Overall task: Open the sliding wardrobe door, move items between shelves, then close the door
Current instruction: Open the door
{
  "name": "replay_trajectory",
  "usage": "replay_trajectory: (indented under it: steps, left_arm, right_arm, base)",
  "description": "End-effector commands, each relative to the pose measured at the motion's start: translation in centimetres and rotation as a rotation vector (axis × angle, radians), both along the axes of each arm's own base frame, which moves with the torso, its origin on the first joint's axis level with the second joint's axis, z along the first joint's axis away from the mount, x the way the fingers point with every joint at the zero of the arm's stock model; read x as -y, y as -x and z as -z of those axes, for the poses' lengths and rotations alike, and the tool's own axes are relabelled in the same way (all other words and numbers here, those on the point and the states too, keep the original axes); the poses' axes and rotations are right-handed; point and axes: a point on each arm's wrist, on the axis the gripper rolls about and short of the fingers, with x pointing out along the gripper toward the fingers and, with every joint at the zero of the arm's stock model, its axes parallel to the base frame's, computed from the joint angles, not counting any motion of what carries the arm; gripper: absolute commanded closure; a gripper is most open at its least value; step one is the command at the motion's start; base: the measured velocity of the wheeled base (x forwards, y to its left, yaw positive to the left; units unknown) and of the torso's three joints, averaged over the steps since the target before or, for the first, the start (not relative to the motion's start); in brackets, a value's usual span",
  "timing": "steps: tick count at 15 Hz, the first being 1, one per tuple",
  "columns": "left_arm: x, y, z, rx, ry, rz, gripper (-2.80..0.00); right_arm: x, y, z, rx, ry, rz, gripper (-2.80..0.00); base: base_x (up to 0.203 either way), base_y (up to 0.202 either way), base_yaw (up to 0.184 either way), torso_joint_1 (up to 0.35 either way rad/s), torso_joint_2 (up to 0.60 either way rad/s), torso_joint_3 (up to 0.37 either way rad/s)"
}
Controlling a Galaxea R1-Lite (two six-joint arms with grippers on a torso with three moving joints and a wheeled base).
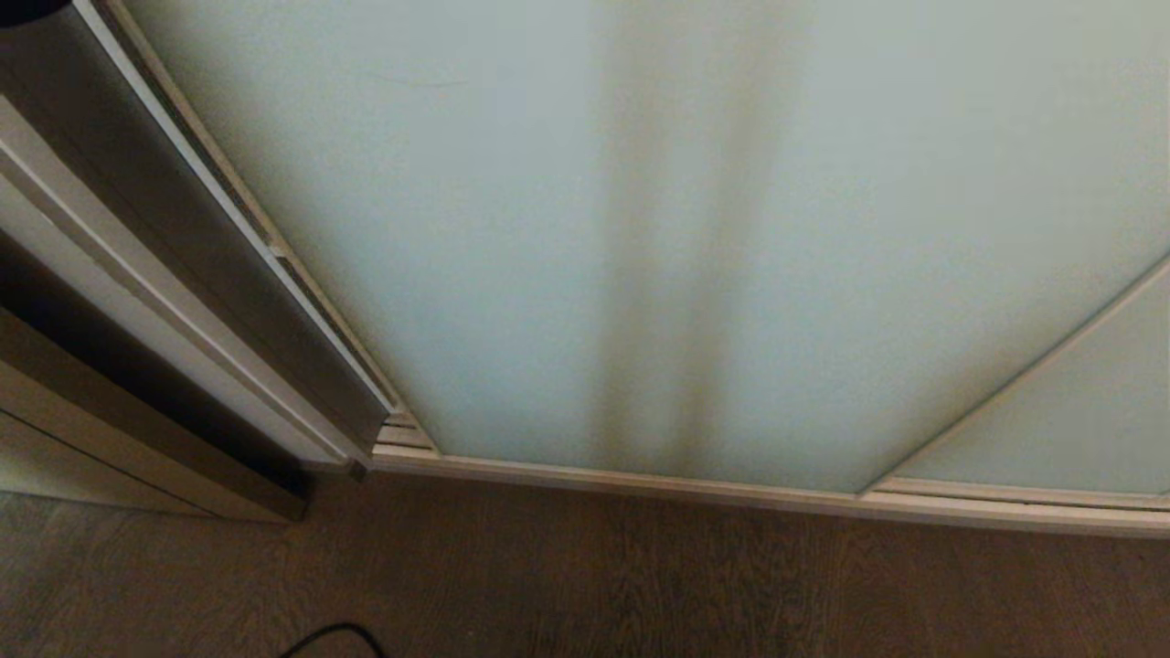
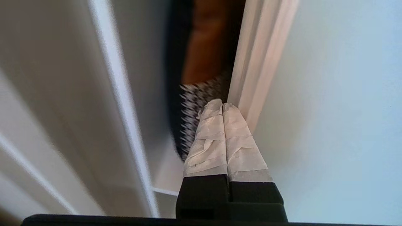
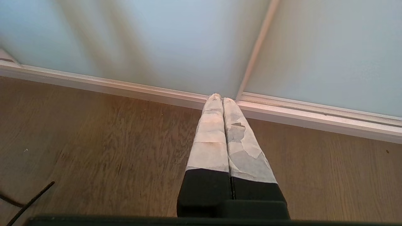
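Note:
The sliding wardrobe door (image 1: 640,228), pale mint frosted glass in a cream frame, fills the head view; neither gripper shows there. In the left wrist view my left gripper (image 2: 222,105) is shut and empty, with its taped tips right beside the door's cream side frame (image 2: 257,62). Beside that frame a narrow dark gap (image 2: 176,78) shows something orange-brown (image 2: 207,40) and a black-and-white patterned piece (image 2: 194,106). The items and the shelves are hidden. My right gripper (image 3: 222,98) is shut and empty, hanging over the wood floor (image 3: 94,141) near the door's bottom track (image 3: 125,86).
A second glass panel (image 1: 1079,420) overlaps at the right. The wardrobe's side jamb and a dark recess (image 1: 137,274) run down the left. The cream bottom track (image 1: 731,493) borders the brown wood-grain floor (image 1: 640,585). A black cable (image 1: 338,635) lies on the floor.

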Motion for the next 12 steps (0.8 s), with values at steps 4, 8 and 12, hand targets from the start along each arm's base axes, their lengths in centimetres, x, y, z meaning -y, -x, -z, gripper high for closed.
replay_trajectory:
  steps: [4, 8, 12]
  left_arm:
    - [3.5, -0.3, 1.0, -0.034, 0.004, 0.150, 0.00]
    - [6.6, -0.4, 1.7, -0.061, -0.001, 0.274, 0.00]
    - [9.8, -0.3, 2.6, -0.096, -0.002, 0.375, 0.00]
  right_arm:
    - [0.0, 0.0, 0.0, 0.000, 0.000, -0.001, 0.00]
    - [0.0, 0.0, 0.0, 0.000, 0.000, -0.001, 0.00]
    - [0.0, 0.0, 0.0, 0.000, 0.000, -0.001, 0.00]
  base:
    - [0.000, 0.000, 0.000, 0.000, 0.00, 0.000]
    - [0.000, 0.000, 0.000, 0.000, 0.00, 0.000]
    - [0.000, 0.000, 0.000, 0.000, 0.00, 0.000]
